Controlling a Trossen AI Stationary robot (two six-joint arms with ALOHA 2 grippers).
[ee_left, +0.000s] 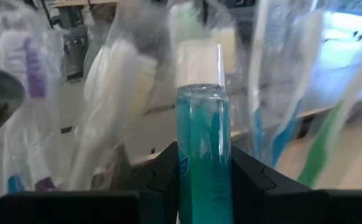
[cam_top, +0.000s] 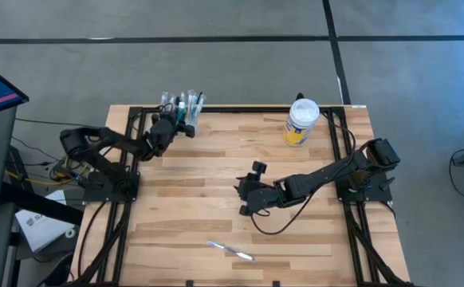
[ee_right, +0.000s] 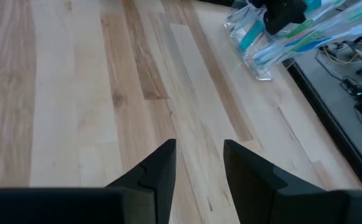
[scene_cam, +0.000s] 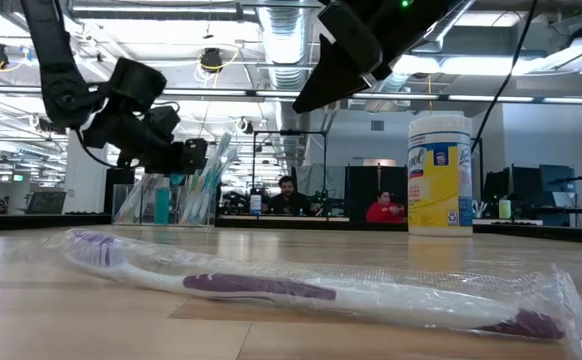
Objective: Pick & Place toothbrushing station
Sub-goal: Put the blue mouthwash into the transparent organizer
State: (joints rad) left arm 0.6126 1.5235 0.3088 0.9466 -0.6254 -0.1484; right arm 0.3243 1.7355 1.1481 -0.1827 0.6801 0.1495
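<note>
Teal-blue tube (ee_left: 203, 149) upright, clamped between the two dark fingers (ee_left: 162, 177) of the left gripper (cam_top: 178, 123); held at the far edge of the wooden table (cam_top: 216, 167), toward its left corner, amid wrapped toothbrushes (cam_top: 182, 101) standing in a small clear plastic cup (scene_cam: 141, 203); blue, green, white and purple-marked brushes crowded close around the tube in the left wrist view, all in clear wrappers; whether the tube rests in the cup or hangs just above it, cannot tell. Right gripper (cam_top: 245, 197) near the table's middle, fingers (ee_right: 159, 171) parted with a gap between them, bare wood beneath, nothing held. One wrapped purple-and-white toothbrush (cam_top: 230, 250) lying flat near the front edge, well apart from both grippers. White-lidded jar with a yellow label (cam_top: 301, 122) standing toward the far right corner.
</note>
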